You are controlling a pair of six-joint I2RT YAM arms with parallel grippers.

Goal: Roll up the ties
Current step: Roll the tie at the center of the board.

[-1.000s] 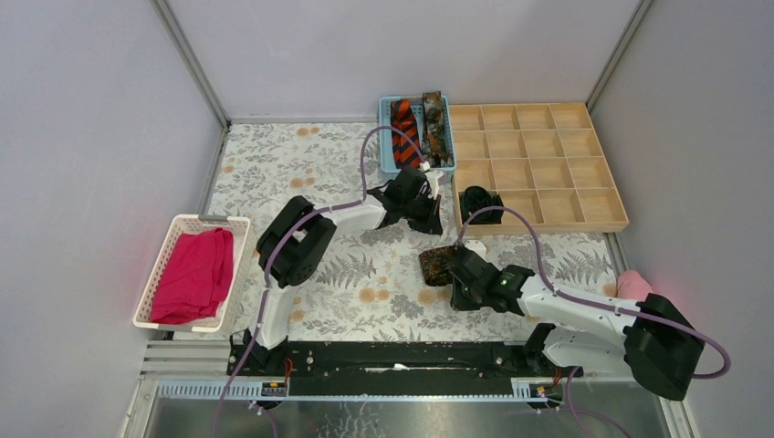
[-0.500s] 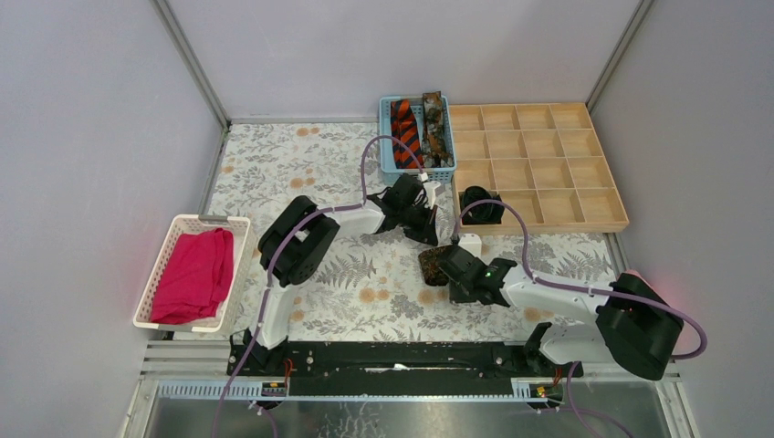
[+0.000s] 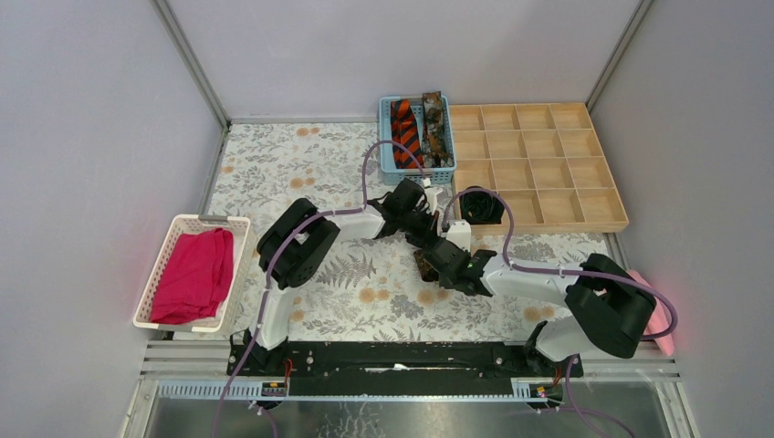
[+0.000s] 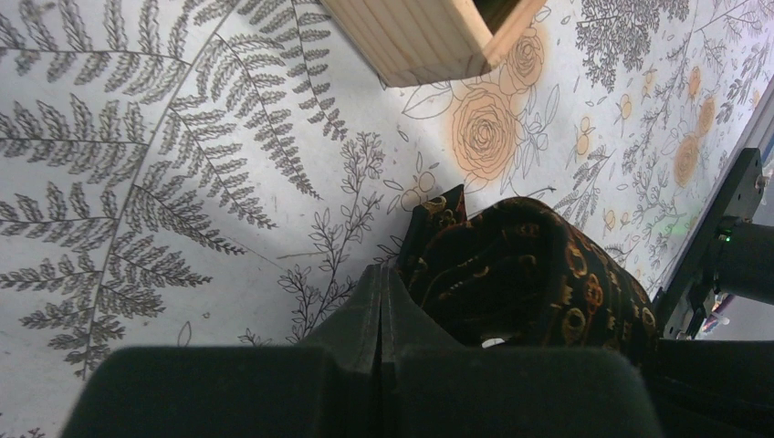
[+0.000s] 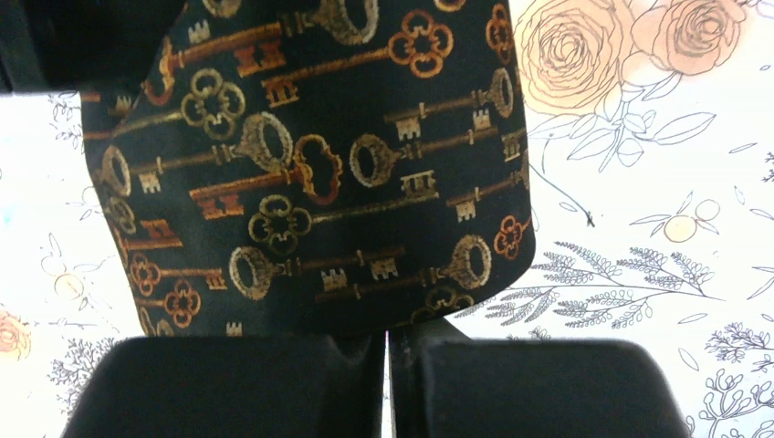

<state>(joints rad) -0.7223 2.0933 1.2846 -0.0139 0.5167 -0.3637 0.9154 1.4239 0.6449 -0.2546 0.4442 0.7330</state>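
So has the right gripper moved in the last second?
Yes. Against the wooden tray, the right gripper has shifted closer, now past its left corner, at the tie.

**Left arm** [image 3: 351,219] and **right arm** [image 3: 534,281]: white moulded links between bulky matte-black joint housings. A lilac cable [image 3: 370,155] loops loosely along each arm, from base to wrist. Both bases sit on a black cross rail [image 3: 392,358] bearing small boards with red wiring. A small green indicator light [image 4: 726,235] glows on the right wrist housing. **Left end effector** [image 4: 381,274] and **right end effector** [image 5: 388,339]: blocky black fingers.
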